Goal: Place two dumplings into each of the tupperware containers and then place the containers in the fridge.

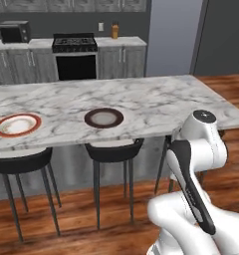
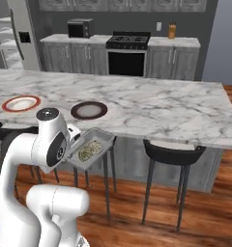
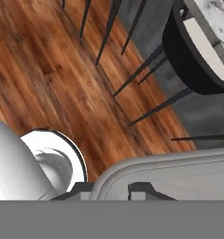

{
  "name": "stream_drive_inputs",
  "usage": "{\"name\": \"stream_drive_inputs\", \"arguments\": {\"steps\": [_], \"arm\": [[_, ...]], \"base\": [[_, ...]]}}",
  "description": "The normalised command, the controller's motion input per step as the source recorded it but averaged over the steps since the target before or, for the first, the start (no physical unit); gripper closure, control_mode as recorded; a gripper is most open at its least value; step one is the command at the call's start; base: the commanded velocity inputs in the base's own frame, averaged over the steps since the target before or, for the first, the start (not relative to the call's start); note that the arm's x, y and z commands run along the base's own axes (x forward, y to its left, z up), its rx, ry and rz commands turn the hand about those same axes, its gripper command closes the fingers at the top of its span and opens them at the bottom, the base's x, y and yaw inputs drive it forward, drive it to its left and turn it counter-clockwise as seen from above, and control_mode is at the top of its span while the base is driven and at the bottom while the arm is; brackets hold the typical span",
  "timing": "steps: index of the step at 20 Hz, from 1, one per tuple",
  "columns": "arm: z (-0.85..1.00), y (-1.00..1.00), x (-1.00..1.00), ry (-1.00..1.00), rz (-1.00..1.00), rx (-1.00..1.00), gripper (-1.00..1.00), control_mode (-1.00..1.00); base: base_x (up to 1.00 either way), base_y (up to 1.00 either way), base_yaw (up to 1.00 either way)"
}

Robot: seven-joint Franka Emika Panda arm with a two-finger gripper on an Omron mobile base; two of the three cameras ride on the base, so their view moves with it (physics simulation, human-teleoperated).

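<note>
The container [image 2: 92,149] hangs tilted at centre left of the right base view, off the island [image 2: 152,108], 2 dumplings [image 2: 88,150] inside; the gripper [image 3: 135,190] is clamped on its rim at the bottom of the hand view; judged step: carrying it to the fridge [image 2: 14,36], upper left; next, level it and swing left; stools [image 2: 172,154] crowd below, floor is open.

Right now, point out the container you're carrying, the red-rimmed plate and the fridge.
Container [image 2: 99,140]: right base view, grey floor of the tilted tray held off the counter.
Red-rimmed plate [image 1: 18,124]: left base view, pale centre.
Fridge [image 2: 22,34]: right base view, dark door edge.
</note>
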Motion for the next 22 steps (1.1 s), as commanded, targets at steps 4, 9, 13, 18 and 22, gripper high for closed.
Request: {"name": "stream_drive_inputs", "arguments": {"steps": [4, 9, 13, 18, 22], "arm": [[0.00, 0.00, 0.00, 0.00, 0.00, 0.00, 1.00, 1.00], [0.00, 0.00, 0.00, 0.00, 0.00, 0.00, 1.00, 1.00], [0.00, 0.00, 0.00, 0.00, 0.00, 0.00, 1.00, 1.00], [0.00, 0.00, 0.00, 0.00, 0.00, 0.00, 1.00, 1.00], [0.00, 0.00, 0.00, 0.00, 0.00, 0.00, 1.00, 1.00]], "base": [[-0.44, 1.00, 0.00], [-0.13, 1.00, 0.00], [0.02, 1.00, 0.00], [0.05, 1.00, 0.00], [0.24, 1.00, 0.00]]}}
